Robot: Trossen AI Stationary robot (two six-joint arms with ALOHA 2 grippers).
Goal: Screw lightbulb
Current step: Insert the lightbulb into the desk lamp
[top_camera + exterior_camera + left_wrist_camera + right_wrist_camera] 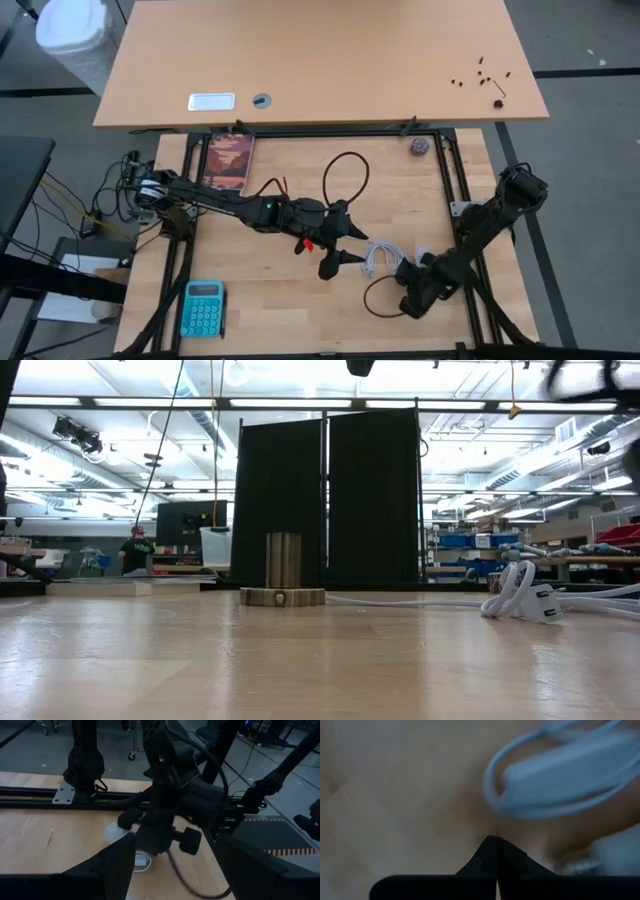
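Beside the coiled white cord (382, 257), the right pincer (408, 272) is pressing shut and empty while the left pincer (345, 262) is hovering half-open, holding nothing.

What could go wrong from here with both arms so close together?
1. The left gripper and the right gripper work close together, so the arms could collide.
2. The white cord lies bundled between them and might snag.
3. The lightbulb cannot be made out for certain, so its grip cannot be checked.

One calculator (203, 308); one book (229, 164); one small ball (419, 147) — one white cord bundle (383, 257).
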